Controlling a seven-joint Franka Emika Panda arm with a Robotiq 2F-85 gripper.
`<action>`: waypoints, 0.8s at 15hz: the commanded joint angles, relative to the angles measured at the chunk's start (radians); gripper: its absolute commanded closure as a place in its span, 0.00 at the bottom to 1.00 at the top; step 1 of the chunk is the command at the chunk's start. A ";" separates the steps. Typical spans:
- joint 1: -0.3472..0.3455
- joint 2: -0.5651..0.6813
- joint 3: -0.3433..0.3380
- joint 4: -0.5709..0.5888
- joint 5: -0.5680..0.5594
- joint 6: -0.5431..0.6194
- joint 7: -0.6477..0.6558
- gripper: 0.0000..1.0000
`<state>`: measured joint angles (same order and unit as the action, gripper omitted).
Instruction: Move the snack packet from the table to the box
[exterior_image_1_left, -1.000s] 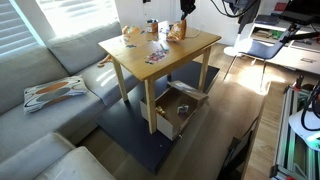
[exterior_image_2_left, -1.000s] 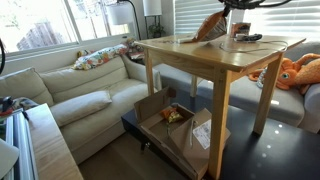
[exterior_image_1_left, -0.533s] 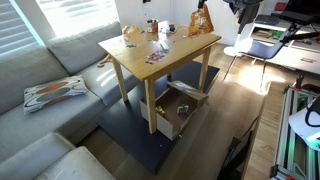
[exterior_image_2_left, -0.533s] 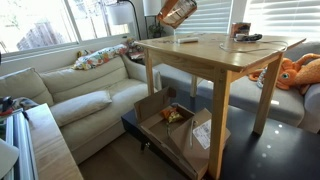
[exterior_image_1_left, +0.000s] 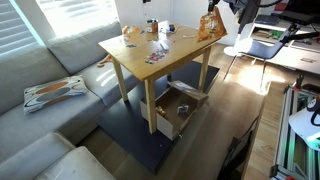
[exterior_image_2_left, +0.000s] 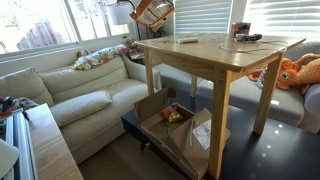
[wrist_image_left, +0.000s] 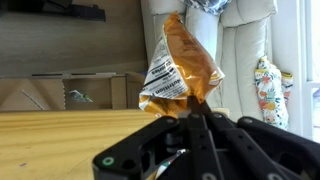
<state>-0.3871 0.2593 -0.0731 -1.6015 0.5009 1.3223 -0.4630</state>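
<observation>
- While the gripper (wrist_image_left: 200, 112) was clamped on one end of the snack packet (wrist_image_left: 180, 65), the packet hung in the air well above the table (exterior_image_1_left: 186, 45). It was near one of the table's corners in both exterior views and touched nothing but the fingers.
- The box (exterior_image_1_left: 178, 108) stood on the floor under the table with its flaps spread, partly tucked beneath the top. The likeliest trouble was therefore judged to be the route: a descent close to the edge could knock the packet or the arm against the tabletop or a leg.
- A second risk was the hold itself. Only a narrow strip of the bag seemed to be pinched, and glossy film is slippery. A quick swing could let it slide out and fall onto the dark mat (exterior_image_1_left: 125, 130) or the floorboards.
- Letting go from too high could also go wrong, since a light bag flutters and a raised flap could bat it aside.
- The packet looked like thin crinkled foil, orange with a pale printed panel, puffed and creased rather than flat.
- The table was smooth pale wood, square, on slim straight legs. The box was stiff cardboard, whitish outside with brown flaps.
- Flat colourful papers (exterior_image_1_left: 155, 55) lay on the tabletop, apart from the packet.
</observation>
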 joint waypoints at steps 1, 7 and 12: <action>0.028 0.000 -0.034 0.003 0.006 -0.007 -0.005 1.00; 0.075 -0.126 -0.052 -0.316 -0.019 0.203 -0.060 1.00; 0.095 -0.181 -0.064 -0.599 0.071 0.523 -0.089 1.00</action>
<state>-0.3153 0.1565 -0.1144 -2.0055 0.5078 1.6869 -0.5189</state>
